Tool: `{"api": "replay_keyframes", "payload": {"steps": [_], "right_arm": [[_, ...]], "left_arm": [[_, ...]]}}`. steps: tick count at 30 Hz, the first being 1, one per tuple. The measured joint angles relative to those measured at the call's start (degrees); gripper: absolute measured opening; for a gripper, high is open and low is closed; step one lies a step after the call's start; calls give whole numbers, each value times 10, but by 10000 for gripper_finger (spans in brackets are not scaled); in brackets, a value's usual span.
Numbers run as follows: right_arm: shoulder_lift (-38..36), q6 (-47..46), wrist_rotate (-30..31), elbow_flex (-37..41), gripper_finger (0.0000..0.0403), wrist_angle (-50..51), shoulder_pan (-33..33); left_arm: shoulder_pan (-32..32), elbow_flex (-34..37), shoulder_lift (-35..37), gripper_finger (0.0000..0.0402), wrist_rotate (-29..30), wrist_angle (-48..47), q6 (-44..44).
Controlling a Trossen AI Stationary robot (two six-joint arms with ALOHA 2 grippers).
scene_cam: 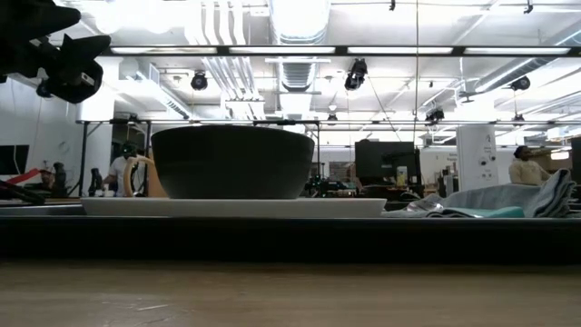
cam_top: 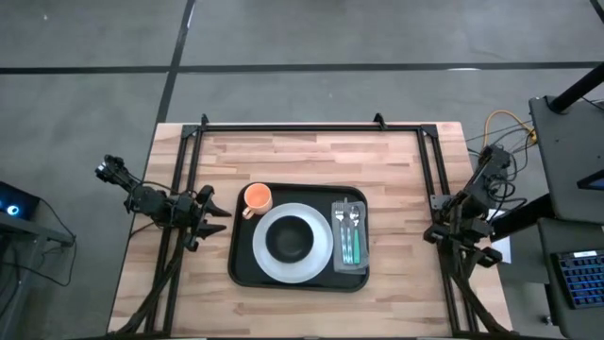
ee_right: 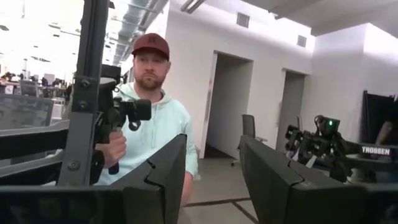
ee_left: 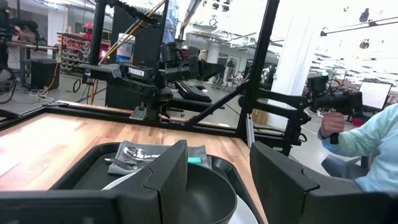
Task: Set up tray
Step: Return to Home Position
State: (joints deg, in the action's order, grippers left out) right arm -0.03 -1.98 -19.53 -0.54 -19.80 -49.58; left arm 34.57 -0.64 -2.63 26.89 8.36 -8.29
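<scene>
The black tray lies in the middle of the wooden table. On it a white plate carries a dark bowl. An orange cup stands at the tray's far left corner. A grey napkin with cutlery on top lies along its right side. My left gripper is open, level, just off the tray's left edge and pointing at it, with nothing between its fingers. My right gripper is partly open and empty, pulled back at the table's right edge.
A black frame runs along the table's far edge and down both sides. Bare wood lies in front of and behind the tray. A person holding a handle sits off the table's near side. Cables and equipment sit off the right side.
</scene>
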Motion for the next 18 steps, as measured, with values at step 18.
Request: {"api": "replay_keyframes", "payload": {"steps": [18], "right_arm": [[10,-81,0,0,141,-3,0]], "left_arm": [[0,0,0,156,0,0,0]]}}
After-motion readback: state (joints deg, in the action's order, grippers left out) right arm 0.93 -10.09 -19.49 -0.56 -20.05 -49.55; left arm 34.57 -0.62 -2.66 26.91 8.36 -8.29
